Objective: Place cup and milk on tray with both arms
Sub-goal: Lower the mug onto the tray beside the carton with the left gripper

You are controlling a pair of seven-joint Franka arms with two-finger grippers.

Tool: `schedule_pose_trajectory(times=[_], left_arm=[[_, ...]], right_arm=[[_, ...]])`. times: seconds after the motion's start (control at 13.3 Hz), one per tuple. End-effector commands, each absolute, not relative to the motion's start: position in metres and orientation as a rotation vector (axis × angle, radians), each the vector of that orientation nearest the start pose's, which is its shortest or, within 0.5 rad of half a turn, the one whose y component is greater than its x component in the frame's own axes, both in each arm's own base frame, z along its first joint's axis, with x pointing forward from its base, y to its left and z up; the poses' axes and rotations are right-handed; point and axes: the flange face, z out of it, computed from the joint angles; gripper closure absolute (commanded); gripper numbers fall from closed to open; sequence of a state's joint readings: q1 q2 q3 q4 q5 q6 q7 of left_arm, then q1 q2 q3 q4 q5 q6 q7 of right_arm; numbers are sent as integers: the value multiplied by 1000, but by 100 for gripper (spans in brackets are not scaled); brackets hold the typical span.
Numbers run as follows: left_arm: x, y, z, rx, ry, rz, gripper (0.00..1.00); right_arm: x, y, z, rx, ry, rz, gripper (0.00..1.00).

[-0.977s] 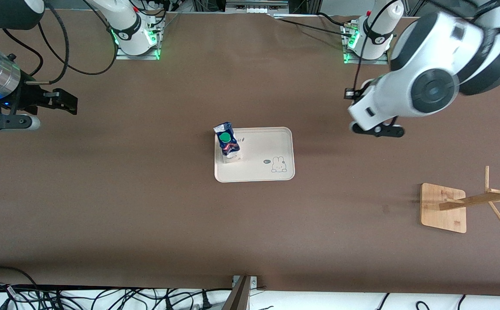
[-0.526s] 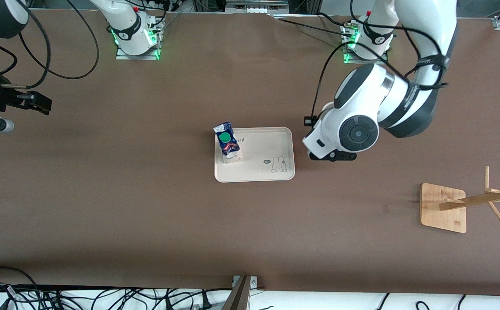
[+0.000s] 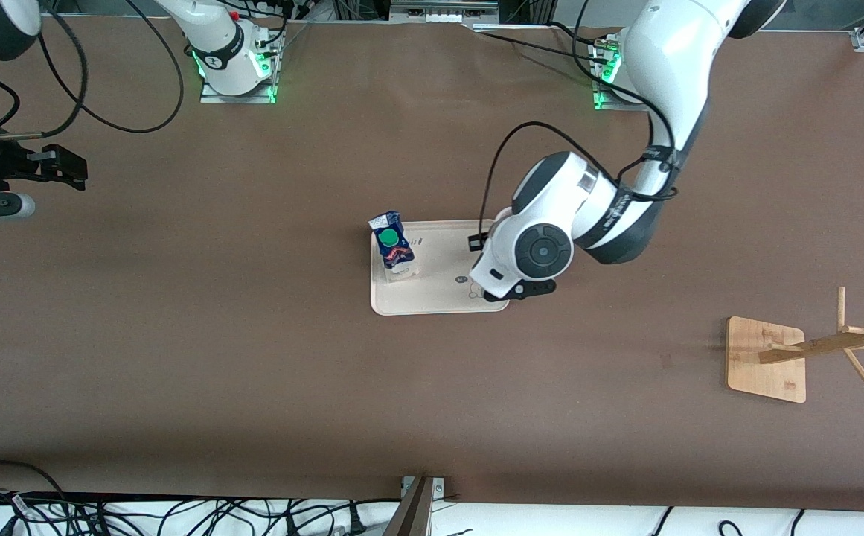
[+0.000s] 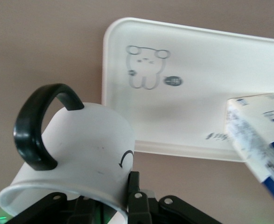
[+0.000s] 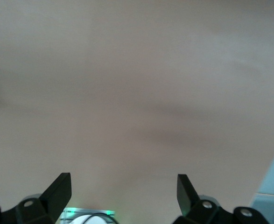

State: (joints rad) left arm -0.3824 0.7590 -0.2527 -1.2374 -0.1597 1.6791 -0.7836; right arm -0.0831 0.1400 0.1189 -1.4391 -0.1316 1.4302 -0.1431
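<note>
The cream tray [image 3: 446, 298] lies mid-table. The milk [image 3: 394, 251] stands upright on it, at the tray's end toward the right arm; it also shows in the left wrist view [image 4: 260, 140]. My left gripper [image 3: 510, 292] hangs over the tray's rabbit corner, its wrist hiding the cup in the front view. In the left wrist view the left gripper [image 4: 122, 196] is shut on the wall of the white cup [image 4: 80, 144], whose black handle [image 4: 36, 126] sticks out, above the tray's edge [image 4: 127, 140]. My right gripper [image 3: 67, 167] is open and empty over bare table at the right arm's end; it also shows in the right wrist view [image 5: 122, 191].
A wooden rack base [image 3: 765, 359] with a leaning peg post [image 3: 841, 342] stands toward the left arm's end, nearer the front camera. Cables lie along the table's front edge [image 3: 178, 514].
My left arm has swung from the left arm's end of the table to over the tray's rabbit corner, carrying the cup. The right gripper has drawn back a little toward its end.
</note>
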Motion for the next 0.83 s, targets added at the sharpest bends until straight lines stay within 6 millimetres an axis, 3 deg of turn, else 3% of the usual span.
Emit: schedule_pose_trajectory(times=[0.0, 0.15, 0.3, 0.45, 0.75], left_arm=[[599, -413, 288, -3147, -468, 693, 100], [596, -421, 273, -3149, -463, 694, 100], [593, -425, 250, -3137, -463, 713, 100], [591, -429, 238, -3138, -464, 710, 100], [590, -428, 237, -3136, -441, 696, 100]], right_arm=[[579, -16, 602, -3127, -253, 239, 0], [577, -15, 608, -3118, -176, 214, 0], [583, -26, 606, -3054, 6, 165, 0], [585, -27, 607, -3064, 16, 133, 0], [588, -35, 608, -3141, -4, 79, 0]])
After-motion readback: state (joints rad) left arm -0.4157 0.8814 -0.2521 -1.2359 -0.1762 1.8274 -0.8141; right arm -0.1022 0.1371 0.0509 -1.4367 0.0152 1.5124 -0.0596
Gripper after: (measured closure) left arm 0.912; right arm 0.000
